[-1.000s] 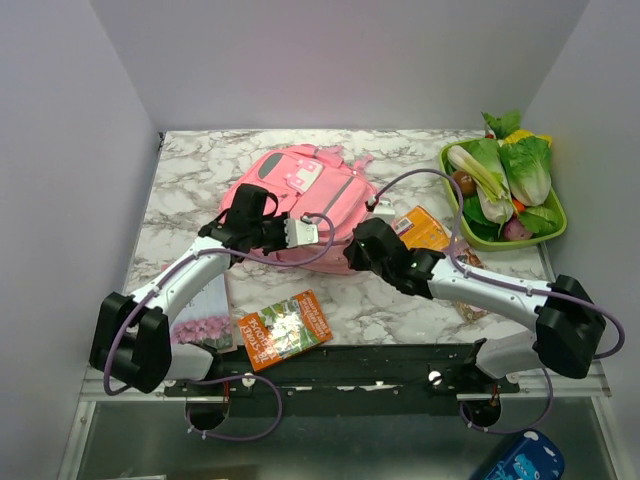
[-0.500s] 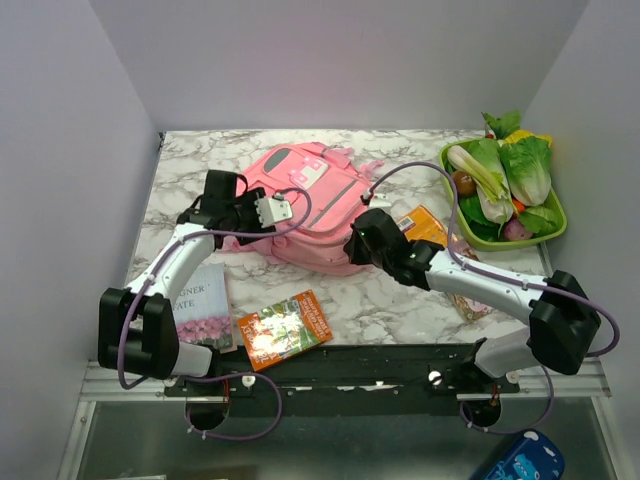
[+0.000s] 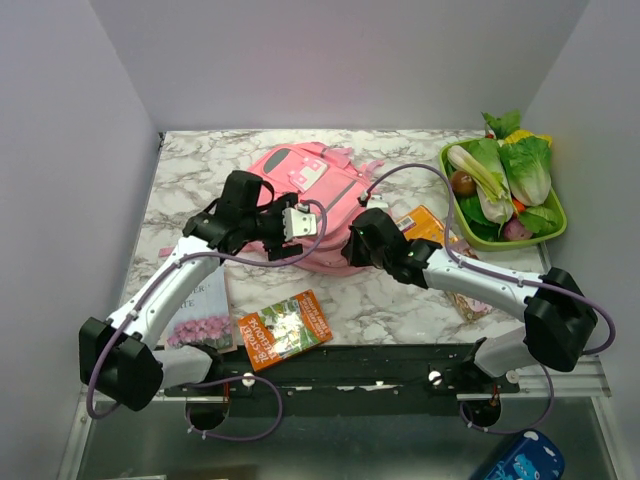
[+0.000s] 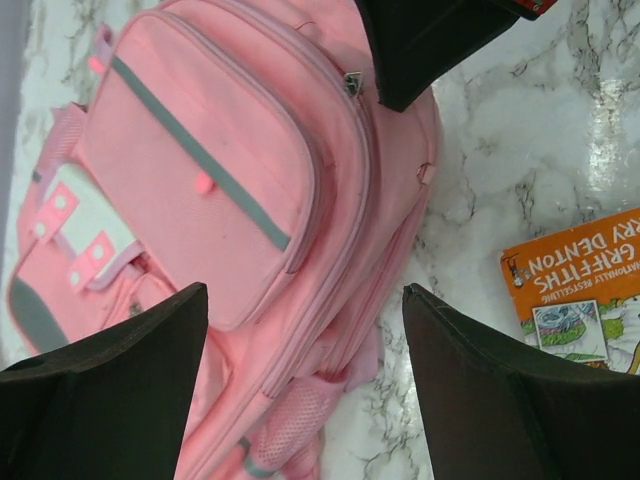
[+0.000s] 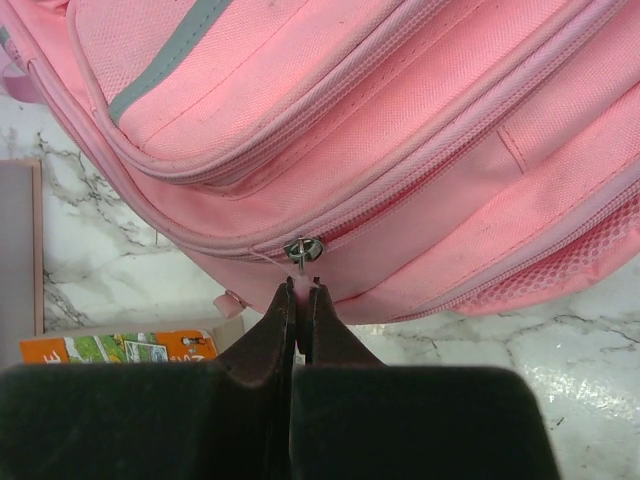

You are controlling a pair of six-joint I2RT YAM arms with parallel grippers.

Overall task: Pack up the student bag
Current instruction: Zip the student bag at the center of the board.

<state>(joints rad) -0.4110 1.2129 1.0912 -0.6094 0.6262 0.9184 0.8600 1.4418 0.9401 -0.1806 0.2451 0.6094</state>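
The student bag (image 3: 300, 195), a soft pink backpack with grey-green trim and a white flap patch, lies flat at the middle of the marble table. My left gripper (image 3: 268, 224) hovers over its near left part with fingers wide apart and nothing between them. In the left wrist view the left gripper (image 4: 305, 300) frames the student bag (image 4: 220, 190) side and mesh pocket. My right gripper (image 5: 302, 288) is shut on the small pink pull of a zip slider (image 5: 302, 248) on the student bag (image 5: 400, 120) near side; from above the right gripper (image 3: 356, 243) sits at the bag's right edge.
An orange book (image 3: 285, 328) and a flower-cover book (image 3: 203, 312) lie near the front left. Another orange book (image 3: 425, 228) lies beside the right arm. A green tray (image 3: 447, 170) of vegetables stands at the back right. White walls close in the table.
The left gripper has gone from shut to wide open and its wrist swung left, then back over the bag. The right gripper has stayed shut on the zip pull, shifting slightly.
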